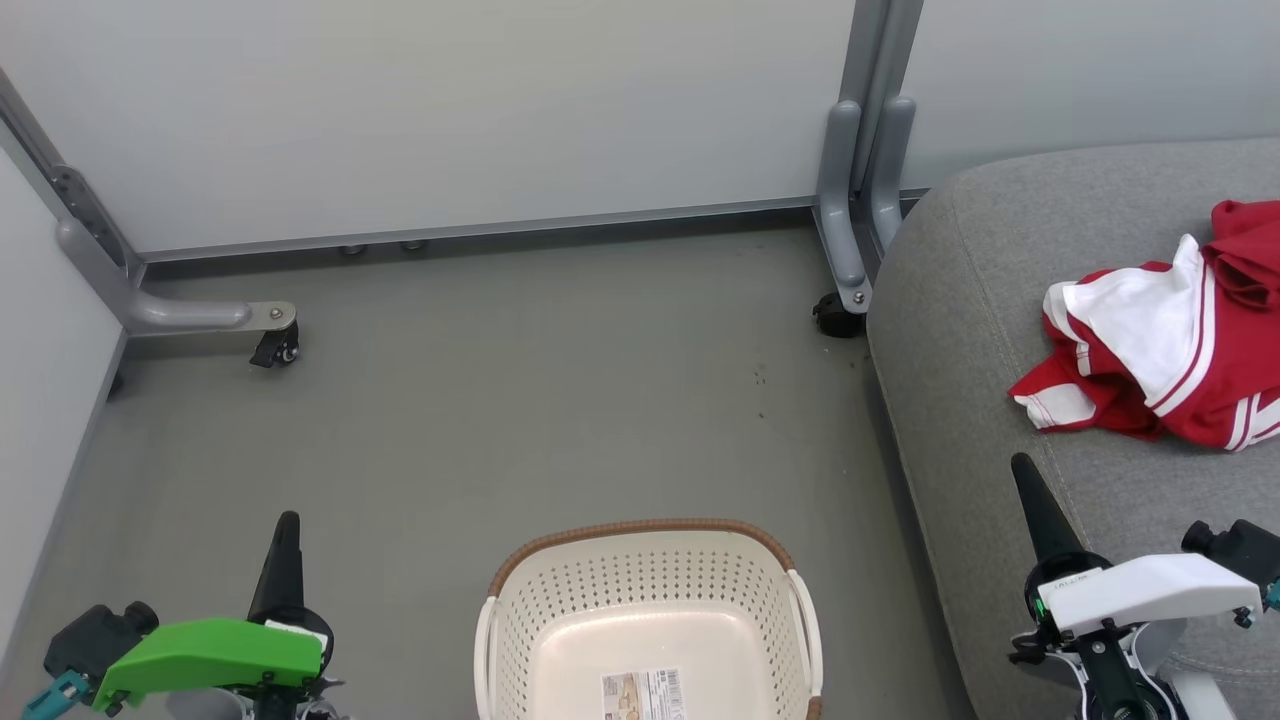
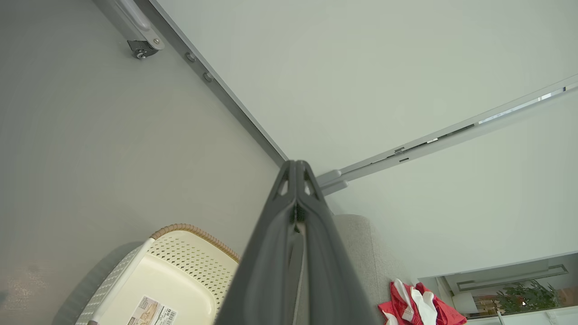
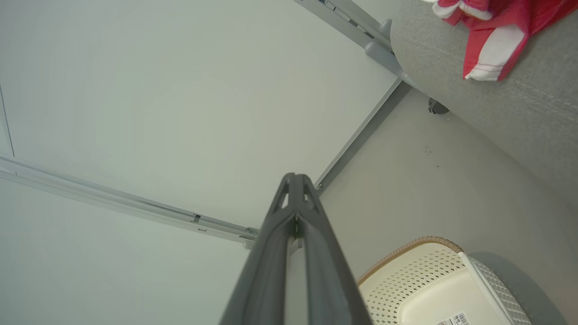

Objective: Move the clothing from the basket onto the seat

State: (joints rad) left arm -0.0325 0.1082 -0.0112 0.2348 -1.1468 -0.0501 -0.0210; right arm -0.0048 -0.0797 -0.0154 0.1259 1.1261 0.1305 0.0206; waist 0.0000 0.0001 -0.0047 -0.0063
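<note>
Nearest the robot, the left gripper (image 1: pixel 287 540) and right gripper (image 1: pixel 1030 490) hang pinched together, carrying nothing. Between them the basket (image 1: pixel 650 527) holds no garment. Farther right, the clothing (image 1: pixel 1160 350) lies crumpled on the seat (image 1: pixel 960 300). The transfer seems finished; the sound course is to hold both arms clear of the heap.

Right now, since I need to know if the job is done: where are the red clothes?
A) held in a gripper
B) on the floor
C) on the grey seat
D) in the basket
C: the red clothes lie on the grey seat, and the basket has no clothes inside.
</note>
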